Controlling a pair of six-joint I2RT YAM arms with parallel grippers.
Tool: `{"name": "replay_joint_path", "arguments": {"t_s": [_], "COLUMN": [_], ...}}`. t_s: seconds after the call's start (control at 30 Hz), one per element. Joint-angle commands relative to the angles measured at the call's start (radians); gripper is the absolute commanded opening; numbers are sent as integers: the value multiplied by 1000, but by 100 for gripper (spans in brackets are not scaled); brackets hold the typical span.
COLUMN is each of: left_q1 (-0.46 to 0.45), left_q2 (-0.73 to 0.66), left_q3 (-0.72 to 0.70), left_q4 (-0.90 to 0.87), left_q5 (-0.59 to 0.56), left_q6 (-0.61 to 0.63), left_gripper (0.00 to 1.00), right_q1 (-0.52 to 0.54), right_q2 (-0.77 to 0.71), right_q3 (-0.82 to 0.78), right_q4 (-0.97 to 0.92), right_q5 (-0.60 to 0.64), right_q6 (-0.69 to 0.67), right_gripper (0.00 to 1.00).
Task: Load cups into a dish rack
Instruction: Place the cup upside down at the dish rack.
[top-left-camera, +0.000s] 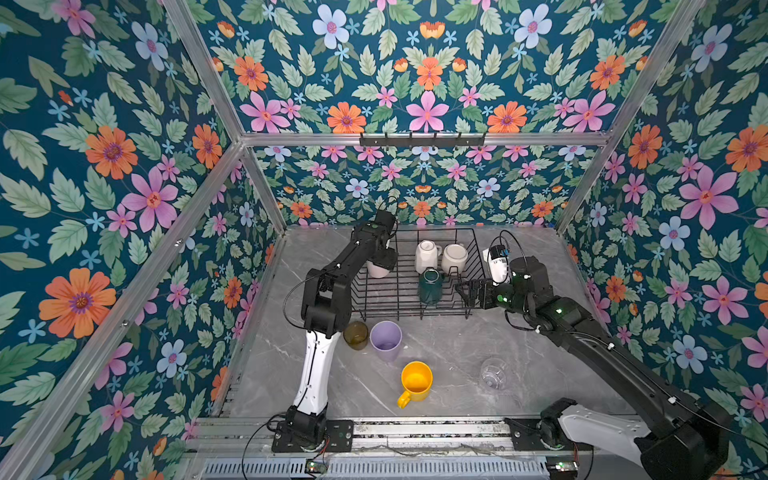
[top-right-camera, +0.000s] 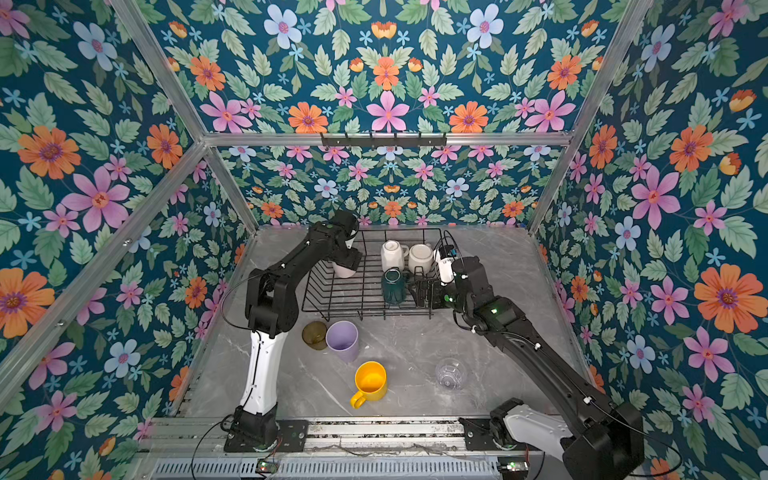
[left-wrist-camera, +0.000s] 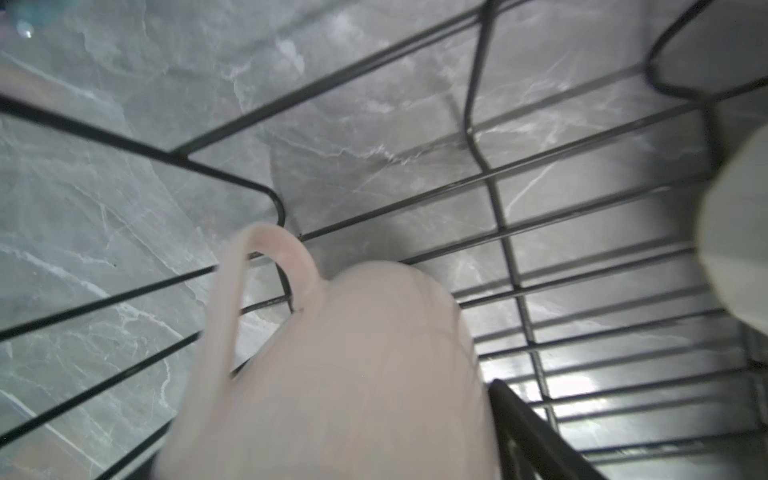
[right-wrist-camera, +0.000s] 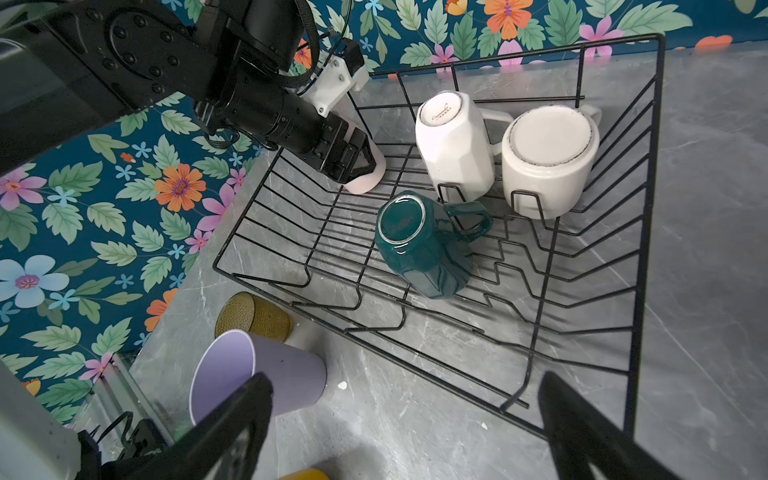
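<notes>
Jaws of the left gripper (right-wrist-camera: 357, 168) are set about the pale pink mug (right-wrist-camera: 374, 172) in the far left corner of the dish rack (top-left-camera: 399, 299); whether it is clamped or freed cannot be told. The right gripper (right-wrist-camera: 403, 380) is spread wide with nothing between its fingers (right-wrist-camera: 249, 407), at the rack's right side. A faceted white mug (right-wrist-camera: 453, 141), a round white mug (right-wrist-camera: 548, 158) and a dark green mug (right-wrist-camera: 424, 245) are seen upturned in the rack. An olive-brown tumbler (top-left-camera: 356, 334), lilac tumbler (top-left-camera: 386, 340), yellow mug (top-left-camera: 415, 380) and clear glass (top-left-camera: 494, 372) are left on the marble table (top-left-camera: 457, 345)
</notes>
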Motion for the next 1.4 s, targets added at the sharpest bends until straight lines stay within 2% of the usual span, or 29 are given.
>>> {"name": "replay_joint_path", "arguments": {"t_s": [0.0, 0.17, 0.4, 0.77, 1.03, 1.37], "left_q1": [1, 4, 3, 4, 5, 6], "left_q2": [-8, -34, -84, -262, -521, -957], "left_q3": [-5, -18, -43, -168, -342, -704], "left_q4": [-5, 15, 37, 213, 312, 291], "left_q5": [-10, 14, 36, 35, 31, 134], "left_q6": [7, 8, 5, -22, -66, -159], "left_gripper": [93, 99, 99, 99, 99, 97], "right_q1": [1, 0, 1, 0, 0, 0], "right_q2": [-5, -7, -14, -13, 14, 74], "right_q3": [6, 7, 8, 14, 28, 69], "right_q4": [-21, -30, -59, -118, -122, -139], "right_q5": [16, 17, 29, 48, 51, 68], "right_q6": [7, 7, 2, -12, -19, -41], "right_gripper": [99, 99, 99, 99, 99, 99]}}
